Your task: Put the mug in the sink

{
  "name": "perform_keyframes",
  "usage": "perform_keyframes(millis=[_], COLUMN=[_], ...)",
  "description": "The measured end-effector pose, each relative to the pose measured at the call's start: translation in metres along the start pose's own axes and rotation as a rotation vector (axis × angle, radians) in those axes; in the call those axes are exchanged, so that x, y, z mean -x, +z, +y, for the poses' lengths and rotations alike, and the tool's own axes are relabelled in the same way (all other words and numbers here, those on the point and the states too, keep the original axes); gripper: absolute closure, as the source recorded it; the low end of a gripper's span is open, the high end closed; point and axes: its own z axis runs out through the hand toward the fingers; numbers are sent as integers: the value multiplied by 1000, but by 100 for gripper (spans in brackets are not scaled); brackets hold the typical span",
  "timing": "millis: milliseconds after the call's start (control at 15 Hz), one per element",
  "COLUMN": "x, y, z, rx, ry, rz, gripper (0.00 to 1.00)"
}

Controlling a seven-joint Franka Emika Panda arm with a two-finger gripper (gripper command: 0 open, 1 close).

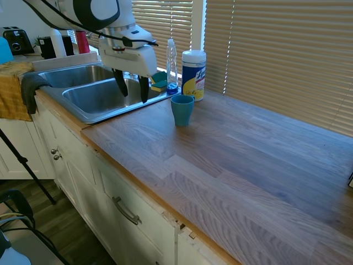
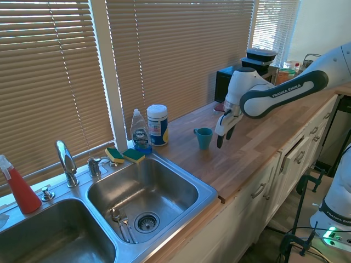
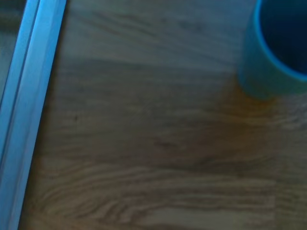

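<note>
The teal-blue mug (image 1: 182, 109) (image 2: 204, 137) stands upright on the wooden counter, a short way from the sink's rim (image 1: 83, 116) (image 2: 204, 192). My gripper (image 1: 134, 97) (image 2: 223, 139) hangs above the counter close beside the mug and does not touch it. Its dark fingers point down, open, with nothing between them. In the wrist view the mug (image 3: 278, 52) is at one corner and the sink's steel rim (image 3: 29, 72) runs along the opposite side.
A white-and-yellow wipes canister (image 1: 193, 74) and a clear soap bottle (image 1: 172, 66) stand just behind the mug by the blinds. Sponges (image 2: 125, 155) lie at the sink's back edge, near the faucet (image 2: 66, 161). A microwave (image 2: 241, 82) sits further along the counter.
</note>
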Motion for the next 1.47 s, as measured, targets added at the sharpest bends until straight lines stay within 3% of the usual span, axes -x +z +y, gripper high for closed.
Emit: perform_keyframes(millis=[267, 600, 667, 867, 1467], x=[-47, -90, -94, -98, -95], y=[10, 73, 87, 109, 111], z=[-37, -69, -74, -77, -79], rx=[-19, 24, 35, 60, 79], ry=[75, 138, 139, 139, 136], rz=[41, 30, 23, 12, 3], gripper=[0, 0, 100, 100, 100])
